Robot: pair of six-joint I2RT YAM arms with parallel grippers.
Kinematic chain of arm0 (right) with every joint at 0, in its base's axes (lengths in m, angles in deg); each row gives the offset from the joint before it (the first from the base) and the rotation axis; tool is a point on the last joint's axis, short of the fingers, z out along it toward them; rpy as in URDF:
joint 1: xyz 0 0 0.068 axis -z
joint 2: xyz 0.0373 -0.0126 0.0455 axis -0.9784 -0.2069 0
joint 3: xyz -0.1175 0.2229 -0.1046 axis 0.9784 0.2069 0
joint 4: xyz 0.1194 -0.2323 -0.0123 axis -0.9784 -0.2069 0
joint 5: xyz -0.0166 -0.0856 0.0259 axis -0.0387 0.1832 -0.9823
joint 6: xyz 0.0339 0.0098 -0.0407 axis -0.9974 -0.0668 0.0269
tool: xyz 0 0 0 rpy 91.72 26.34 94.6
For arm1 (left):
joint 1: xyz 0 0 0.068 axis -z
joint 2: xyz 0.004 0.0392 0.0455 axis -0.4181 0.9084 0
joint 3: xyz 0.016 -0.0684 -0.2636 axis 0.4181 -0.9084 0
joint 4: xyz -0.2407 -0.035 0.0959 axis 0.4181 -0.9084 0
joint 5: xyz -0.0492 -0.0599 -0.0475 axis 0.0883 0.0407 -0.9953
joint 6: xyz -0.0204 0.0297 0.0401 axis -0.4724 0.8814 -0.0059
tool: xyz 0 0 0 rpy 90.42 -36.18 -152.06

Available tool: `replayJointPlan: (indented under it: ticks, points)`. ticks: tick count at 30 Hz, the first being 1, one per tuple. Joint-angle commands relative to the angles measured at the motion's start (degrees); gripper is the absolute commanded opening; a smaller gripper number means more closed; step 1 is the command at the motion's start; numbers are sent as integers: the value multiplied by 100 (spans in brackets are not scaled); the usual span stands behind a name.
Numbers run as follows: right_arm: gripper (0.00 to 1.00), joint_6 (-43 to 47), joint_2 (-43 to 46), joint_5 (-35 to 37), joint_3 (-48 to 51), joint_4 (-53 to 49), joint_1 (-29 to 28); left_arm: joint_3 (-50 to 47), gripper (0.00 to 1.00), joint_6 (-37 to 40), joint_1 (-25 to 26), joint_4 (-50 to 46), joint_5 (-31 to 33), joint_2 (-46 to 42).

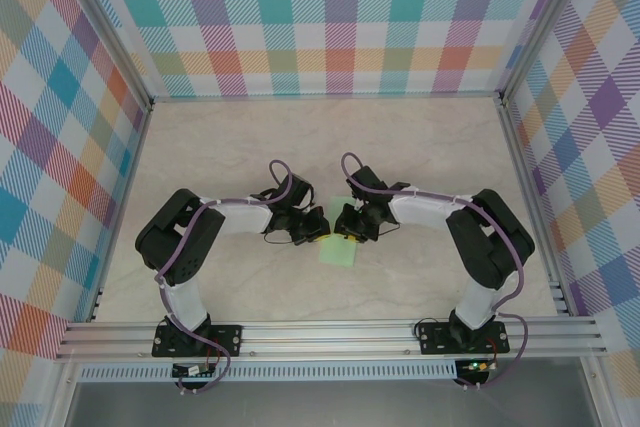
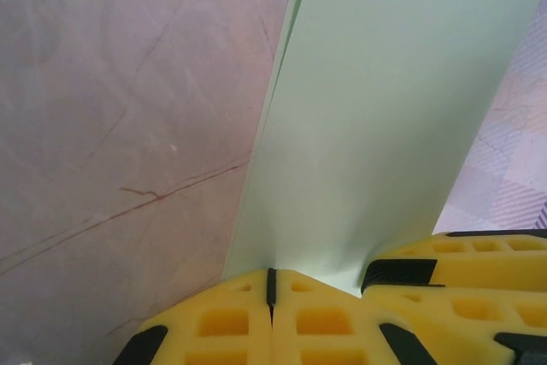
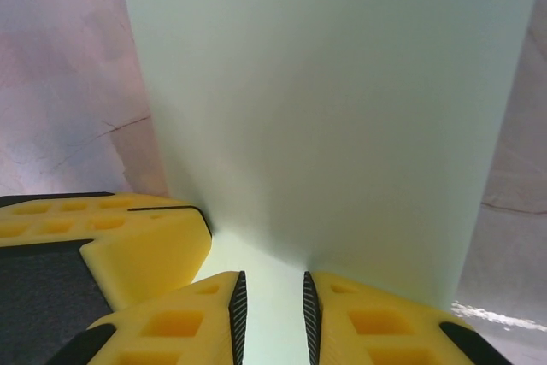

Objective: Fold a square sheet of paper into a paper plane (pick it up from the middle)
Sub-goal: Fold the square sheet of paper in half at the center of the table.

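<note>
The square sheet of paper (image 1: 338, 251) is plain, pale mint green and smooth. A second layer shows along one long edge (image 2: 286, 83). It sits about midway across the desk (image 1: 420, 147), nearer the front edge, the middle of its left edge pinched in the left gripper (image 2: 271, 284).

The left gripper (image 2: 271, 275) has its two yellow fingers pressed tight together. The square sheet of paper (image 2: 385, 126) comes out of the seam between them and runs away from the fingers as a broad, pale green band. Left of the sheet lies the pale, stone-patterned table (image 2: 120, 143) with thin reddish veins, while at the near right the yellow-fingered right gripper (image 2: 380, 285) sits against the sheet's near edge, with a blurred checked pattern (image 2: 513, 168) beyond it.
</note>
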Motion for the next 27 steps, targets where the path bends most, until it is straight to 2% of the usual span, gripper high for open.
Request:
replayJointPlan:
  ticks: [1,13,21,27]
  points:
    - [27,22,-58,248,28,-108,-15,-118,4,-78,36,-805,637,122]
    - [27,507,236,229,998,977,207,-127,3,-60,40,-924,761,122]
    - [26,869,930,165,1867,1458,504,-180,3,-61,36,-968,844,157]
    - [27,1020,1588,-289,1824,1763,636,-176,3,-42,36,-941,824,157]
